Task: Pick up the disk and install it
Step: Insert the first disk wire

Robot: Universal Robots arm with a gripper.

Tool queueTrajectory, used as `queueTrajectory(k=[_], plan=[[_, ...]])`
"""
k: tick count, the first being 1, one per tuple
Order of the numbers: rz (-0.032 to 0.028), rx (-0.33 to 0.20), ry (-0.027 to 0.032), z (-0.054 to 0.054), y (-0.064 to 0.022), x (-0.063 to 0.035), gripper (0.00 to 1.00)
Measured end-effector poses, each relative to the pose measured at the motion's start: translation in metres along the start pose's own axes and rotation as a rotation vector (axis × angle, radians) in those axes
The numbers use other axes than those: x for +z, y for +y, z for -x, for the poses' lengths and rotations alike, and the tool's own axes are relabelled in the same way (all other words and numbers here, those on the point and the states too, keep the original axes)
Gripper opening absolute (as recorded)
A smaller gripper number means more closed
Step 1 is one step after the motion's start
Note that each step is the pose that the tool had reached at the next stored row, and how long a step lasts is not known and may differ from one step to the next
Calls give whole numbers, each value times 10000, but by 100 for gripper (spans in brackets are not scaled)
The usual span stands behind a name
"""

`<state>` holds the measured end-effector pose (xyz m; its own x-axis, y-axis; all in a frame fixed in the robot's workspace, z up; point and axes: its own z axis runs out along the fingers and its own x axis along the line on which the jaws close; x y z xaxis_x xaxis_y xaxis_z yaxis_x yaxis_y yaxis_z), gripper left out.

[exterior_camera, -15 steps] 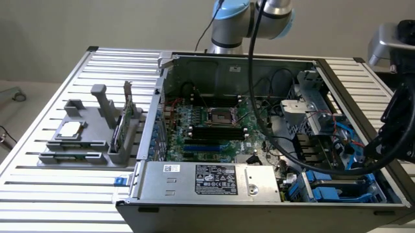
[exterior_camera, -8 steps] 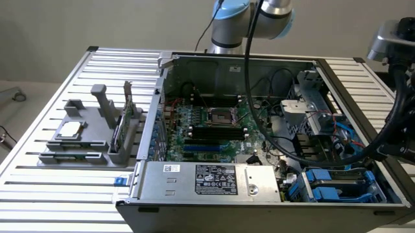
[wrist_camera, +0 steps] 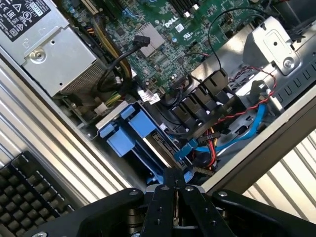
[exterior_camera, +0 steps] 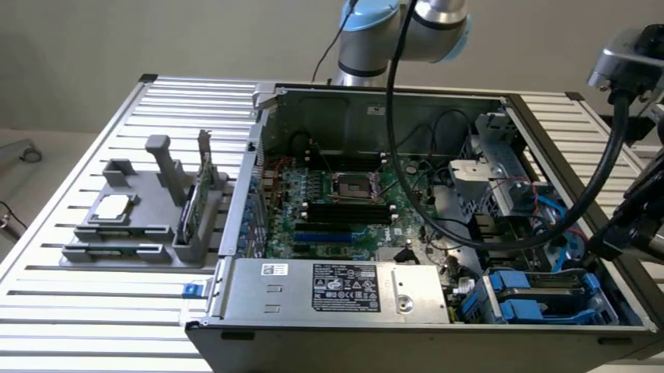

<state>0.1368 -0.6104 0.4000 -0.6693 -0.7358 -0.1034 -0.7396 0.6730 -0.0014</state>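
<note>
The disk [exterior_camera: 539, 294] stands edge-on in the drive bay at the near corner of the open computer case, on the exterior view's right, framed by its bright blue carrier. In the wrist view the blue carrier [wrist_camera: 129, 133] sits just beyond my fingertips, with the drive's thin edge beside it. My gripper [wrist_camera: 174, 177] hovers over that bay, its black fingers [wrist_camera: 163, 197] pressed together and holding nothing. It does not touch the disk.
The silver power supply [exterior_camera: 332, 287] lies beside the bay, with the motherboard [exterior_camera: 343, 202] behind it. Red and blue cables [wrist_camera: 247, 126] run close to the bay. A grey fixture [exterior_camera: 135, 225] on the slatted table holds a chip and a green card. A black keyboard [wrist_camera: 24, 192] lies outside the case.
</note>
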Motion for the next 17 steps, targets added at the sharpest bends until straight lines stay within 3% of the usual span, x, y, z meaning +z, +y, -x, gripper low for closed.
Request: queueTrajectory(k=[17], plan=[[-313, 3008, 5, 0, 0, 0, 11]])
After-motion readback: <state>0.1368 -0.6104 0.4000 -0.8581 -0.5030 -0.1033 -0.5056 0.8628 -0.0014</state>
